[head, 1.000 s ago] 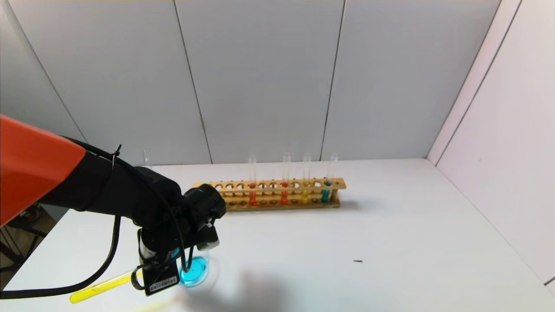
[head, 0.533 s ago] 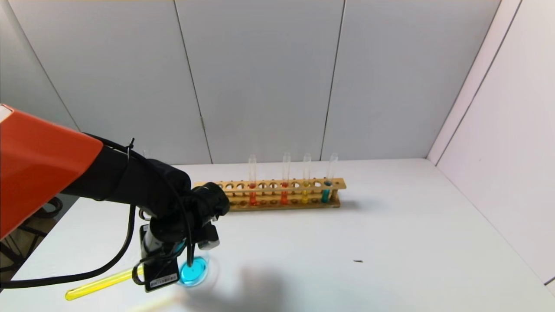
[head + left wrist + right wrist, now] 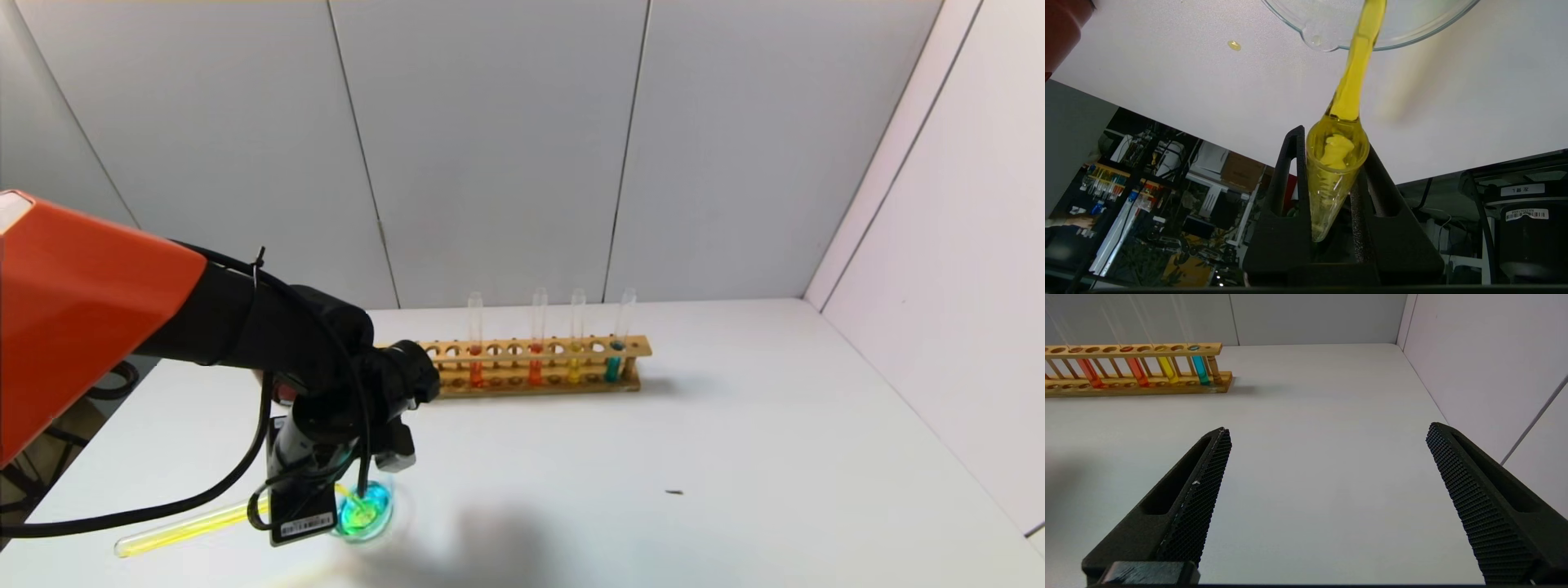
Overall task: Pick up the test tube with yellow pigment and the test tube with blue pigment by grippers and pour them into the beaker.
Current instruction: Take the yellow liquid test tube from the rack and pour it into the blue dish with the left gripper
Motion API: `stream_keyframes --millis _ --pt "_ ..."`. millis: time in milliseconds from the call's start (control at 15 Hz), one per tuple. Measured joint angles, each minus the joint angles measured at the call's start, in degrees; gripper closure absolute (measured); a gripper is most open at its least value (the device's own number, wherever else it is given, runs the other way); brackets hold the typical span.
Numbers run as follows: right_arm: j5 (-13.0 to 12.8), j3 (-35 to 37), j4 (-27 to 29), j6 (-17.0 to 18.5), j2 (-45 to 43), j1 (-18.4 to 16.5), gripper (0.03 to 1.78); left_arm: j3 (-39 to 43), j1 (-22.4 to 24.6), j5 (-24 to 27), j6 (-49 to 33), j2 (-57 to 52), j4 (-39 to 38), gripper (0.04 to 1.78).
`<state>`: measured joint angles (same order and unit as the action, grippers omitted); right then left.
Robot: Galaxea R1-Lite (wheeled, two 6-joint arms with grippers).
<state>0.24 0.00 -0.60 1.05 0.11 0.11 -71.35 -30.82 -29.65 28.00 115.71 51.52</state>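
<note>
Left pincer (image 3: 1331,163) clenched on tilted yellow test tube (image 3: 184,528), stream into blue-green beaker (image 3: 365,510).

Left pincer (image 3: 326,482) hides part of beaker (image 3: 377,510).

- The left arm (image 3: 90,314), at the left of the head view, has a big smooth orange shell.
- After the orange part, the arm turns black and round.
- Black cables (image 3: 245,465) loop under it, and a small black tie sticks up on top.
- The left gripper (image 3: 1331,151) is black. A white barcode label (image 3: 306,526) hangs near the bottom of the head view.
- Its fingers (image 3: 1286,179) are black, thin at the tip and wide at the base, each with a long slot.
- The right gripper (image 3: 1327,437) has two black pointed fingers (image 3: 1208,465) with tiny bumpy grid pads on the inside.
</note>
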Motion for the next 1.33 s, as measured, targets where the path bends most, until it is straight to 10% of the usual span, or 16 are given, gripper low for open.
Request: stream_keyframes --millis 1333 --pt "0.0 0.0 0.0 0.0 0.0 0.0 0.07 -12.5 -3.8 -4.5 0.1 8.7 13.3 1.50"
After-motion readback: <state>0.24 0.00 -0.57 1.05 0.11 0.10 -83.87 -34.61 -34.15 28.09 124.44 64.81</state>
